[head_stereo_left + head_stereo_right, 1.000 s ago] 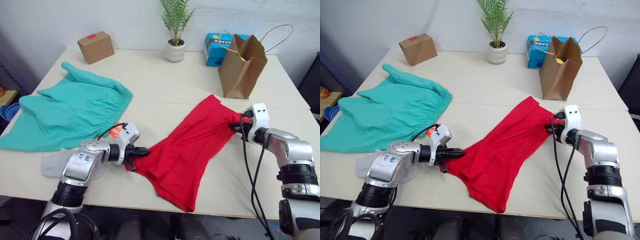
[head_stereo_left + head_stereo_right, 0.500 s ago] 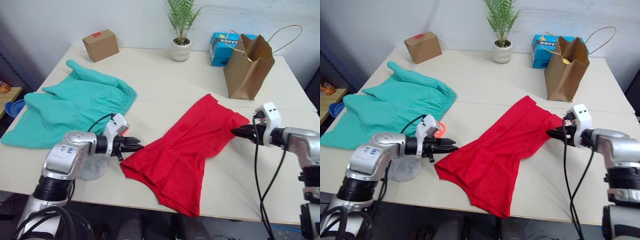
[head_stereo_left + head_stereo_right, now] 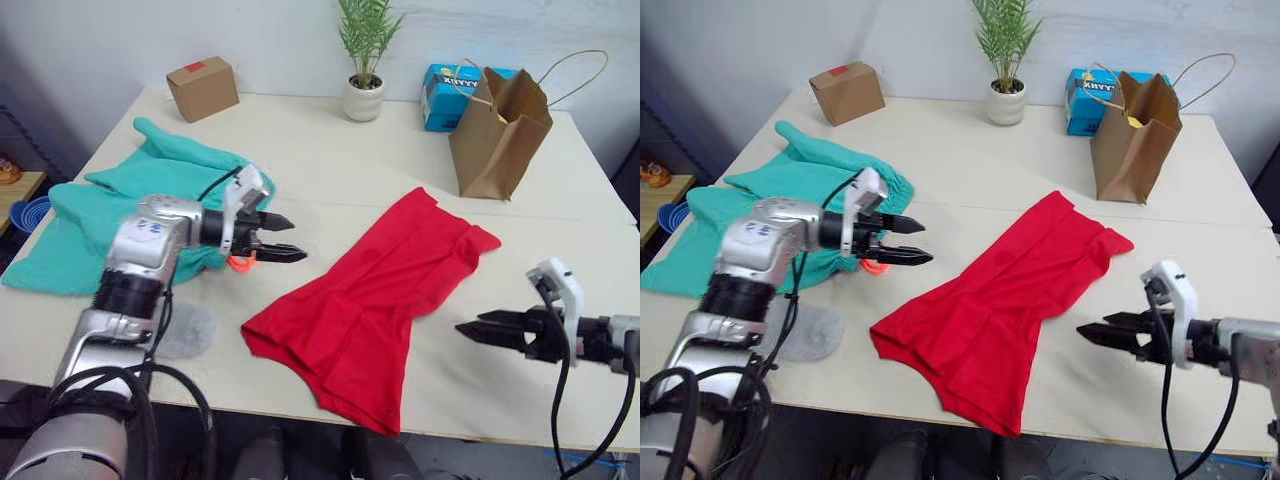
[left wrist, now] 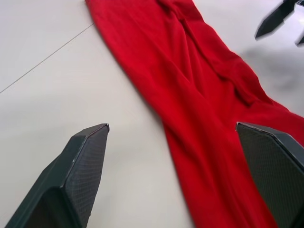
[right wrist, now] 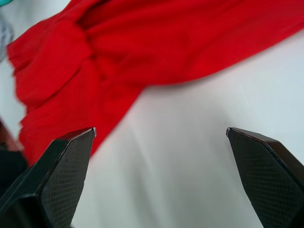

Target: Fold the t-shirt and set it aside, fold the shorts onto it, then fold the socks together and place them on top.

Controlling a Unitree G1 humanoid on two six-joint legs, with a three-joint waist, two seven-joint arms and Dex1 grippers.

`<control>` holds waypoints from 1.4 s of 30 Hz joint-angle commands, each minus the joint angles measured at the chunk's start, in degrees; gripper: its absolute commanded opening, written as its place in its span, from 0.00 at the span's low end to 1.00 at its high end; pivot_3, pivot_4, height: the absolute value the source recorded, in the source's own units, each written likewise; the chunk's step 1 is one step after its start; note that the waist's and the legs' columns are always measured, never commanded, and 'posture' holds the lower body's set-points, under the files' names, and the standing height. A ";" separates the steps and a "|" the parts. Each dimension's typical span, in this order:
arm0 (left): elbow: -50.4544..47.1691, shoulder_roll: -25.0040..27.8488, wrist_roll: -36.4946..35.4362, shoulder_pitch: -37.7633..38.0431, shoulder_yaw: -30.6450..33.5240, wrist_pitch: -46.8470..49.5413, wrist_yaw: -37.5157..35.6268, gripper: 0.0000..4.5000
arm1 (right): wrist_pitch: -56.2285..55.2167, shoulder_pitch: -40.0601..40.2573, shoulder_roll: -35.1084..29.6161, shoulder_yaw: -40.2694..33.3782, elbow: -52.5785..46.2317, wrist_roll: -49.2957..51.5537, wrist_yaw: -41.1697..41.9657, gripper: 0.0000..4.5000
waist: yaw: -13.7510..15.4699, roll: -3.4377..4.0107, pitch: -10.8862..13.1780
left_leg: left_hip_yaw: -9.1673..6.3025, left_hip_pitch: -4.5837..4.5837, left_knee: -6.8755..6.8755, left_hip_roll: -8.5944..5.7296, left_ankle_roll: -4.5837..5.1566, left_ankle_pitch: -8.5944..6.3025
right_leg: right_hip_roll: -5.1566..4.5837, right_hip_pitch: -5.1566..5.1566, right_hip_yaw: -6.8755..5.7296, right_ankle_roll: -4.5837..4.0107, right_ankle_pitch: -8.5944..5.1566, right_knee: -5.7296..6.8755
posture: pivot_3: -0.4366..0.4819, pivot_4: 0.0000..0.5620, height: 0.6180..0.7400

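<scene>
T-shirt: the red t-shirt [image 3: 375, 295] is lying loosely bunched in a diagonal strip on the table [image 3: 330, 150], one end up near the paper bag [image 3: 497, 130], the other down at the front edge. Nothing of mine is touching it.

Left gripper: my left gripper [image 3: 283, 238] is up over bare table just left of the shirt, fingers spread wide with nothing between them. My left wrist view has the red cloth running between the two pads [image 4: 83, 166].

Right gripper: my right gripper [image 3: 492, 330] is off to the shirt's right side, near the front edge, also splayed and empty, tips pointing at the fabric but well clear of it.

Shorts: teal shorts [image 3: 130, 205] spread out at the left end of the table, partly behind my left arm, with a bit of orange drawstring [image 3: 238, 263] poking out.

Socks: a grey sock [image 3: 185, 330] lies flat near the front left, under my left arm.

Back of table: cardboard box [image 3: 203, 88], potted plant [image 3: 364, 70], blue box [image 3: 445, 82] behind the bag.
</scene>
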 commanded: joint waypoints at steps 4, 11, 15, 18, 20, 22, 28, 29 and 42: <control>17.43 -6.65 5.72 -7.24 -2.19 -8.50 0.34 0.99 | 3.90 1.36 5.93 -2.52 -7.63 4.81 -6.04 1.00 | -0.26 -0.05 0.03 | 0.00 -0.16 0.05 -0.02 0.00 0.00 | -0.02 -0.12 0.00 0.06 0.03 -0.03 | 0.48 0.27 1.00; 32.95 -13.94 9.28 -12.13 -0.57 -13.43 4.62 0.99 | 3.35 3.00 10.95 0.76 -9.89 4.86 -11.68 1.00 | -0.08 -0.06 0.04 | -0.11 -0.19 0.07 -0.04 0.01 -0.01 | -0.03 -0.12 -0.09 0.06 0.03 -0.02 | 0.48 0.27 1.00; 37.84 -17.01 9.72 -13.64 1.34 -13.15 5.73 0.99 | 2.75 3.67 13.96 3.25 -10.35 4.72 -14.55 1.00 | 0.11 -0.08 0.02 | -0.17 -0.19 0.08 -0.04 0.00 0.00 | -0.02 -0.12 -0.15 0.06 0.03 0.01 | 0.48 0.27 1.00; 39.68 -18.34 10.27 -14.15 2.16 -12.54 5.20 0.99 | 2.60 4.08 15.68 4.49 -10.65 5.01 -16.12 1.00 | 0.04 -0.17 -0.03 | -0.18 -0.15 0.11 -0.03 0.00 0.00 | -0.03 -0.10 -0.15 0.06 0.03 0.09 | 0.48 0.27 1.00; 40.40 -19.11 10.85 -14.06 2.39 -12.67 5.39 0.99 | 2.36 4.46 16.41 5.69 -11.02 5.27 -16.82 1.00 | -0.07 -0.19 -0.05 | -0.18 -0.12 0.12 -0.03 -0.01 0.01 | -0.03 -0.09 -0.15 0.06 0.03 0.13 | 0.48 0.27 1.00; 40.90 -19.72 11.65 -13.79 2.36 -12.82 5.85 0.99 | 1.84 4.56 17.11 6.84 -10.97 5.12 -17.72 1.00 | -0.22 -0.24 -0.08 | -0.20 -0.10 0.11 -0.02 -0.03 0.02 | -0.02 -0.09 -0.16 0.06 0.03 0.17 | 0.48 0.27 1.00; 41.56 -21.07 13.40 -12.93 2.12 -14.50 5.40 0.99 | -0.36 4.44 17.51 10.21 -9.64 4.46 -19.22 1.00 | -0.46 -0.55 -0.30 | -0.22 0.00 0.09 -0.01 -0.06 0.04 | -0.02 -0.02 -0.18 0.05 0.03 0.22 | 0.48 0.27 1.00; 41.59 -21.28 13.66 -12.82 2.04 -14.76 5.19 0.95 | -0.84 4.51 17.35 10.98 -9.48 4.31 -19.31 1.00 | -0.46 -0.57 -0.32 | -0.23 0.00 0.09 0.00 -0.06 0.03 | -0.02 -0.01 -0.18 0.05 0.03 0.22 | 0.48 0.27 1.00; 42.67 -23.41 15.06 -12.43 2.90 -16.51 6.68 0.14 | -5.00 5.23 17.80 15.42 -8.61 3.47 -21.95 0.14 | -0.43 -0.61 -0.34 | -0.26 -0.01 0.05 0.00 -0.06 0.03 | -0.02 -0.01 -0.21 0.05 0.03 0.18 | 0.48 0.27 1.00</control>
